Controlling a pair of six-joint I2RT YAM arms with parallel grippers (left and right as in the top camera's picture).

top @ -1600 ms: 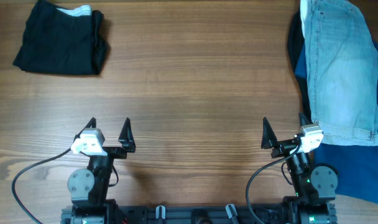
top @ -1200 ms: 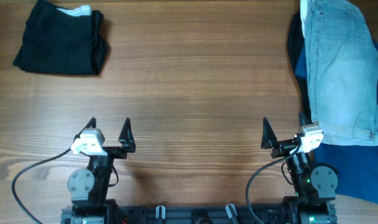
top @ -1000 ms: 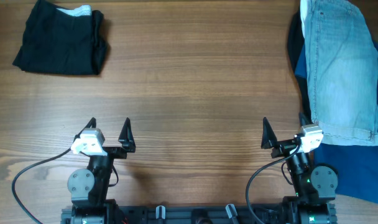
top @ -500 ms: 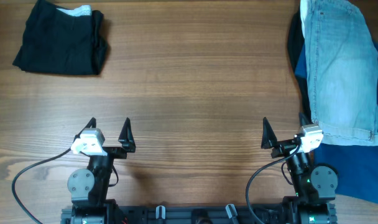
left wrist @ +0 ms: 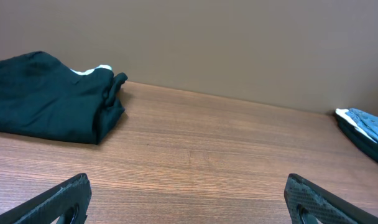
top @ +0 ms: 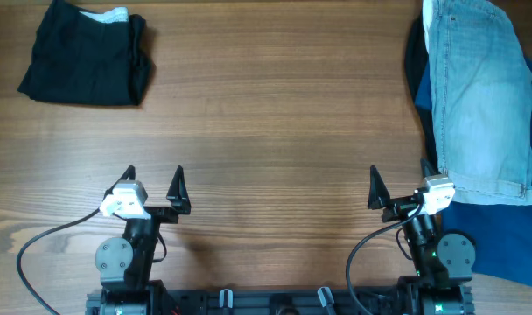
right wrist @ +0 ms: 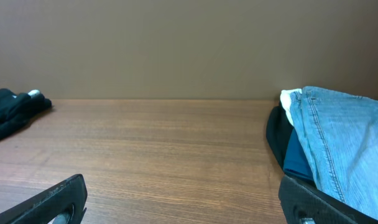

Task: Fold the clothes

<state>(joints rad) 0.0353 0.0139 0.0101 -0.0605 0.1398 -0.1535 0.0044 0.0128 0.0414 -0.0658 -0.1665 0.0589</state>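
The faded light-blue denim pants (top: 479, 96) lie folded lengthwise at the table's right edge, on top of other cloth, hem toward me. They also show at the right in the right wrist view (right wrist: 344, 140) and as a sliver in the left wrist view (left wrist: 372, 121). My left gripper (top: 154, 182) is open and empty near the front edge, left of centre; its fingers frame the left wrist view (left wrist: 189, 202). My right gripper (top: 399, 184) is open and empty, its right finger beside the pants' hem, its fingers framing the right wrist view (right wrist: 189, 199).
A black folded garment with a white inner label (top: 87, 54) lies at the back left, also in the left wrist view (left wrist: 52, 106). A dark navy-blue cloth (top: 502, 241) lies under the pants at the right. Bare wooden table (top: 275, 114) lies between.
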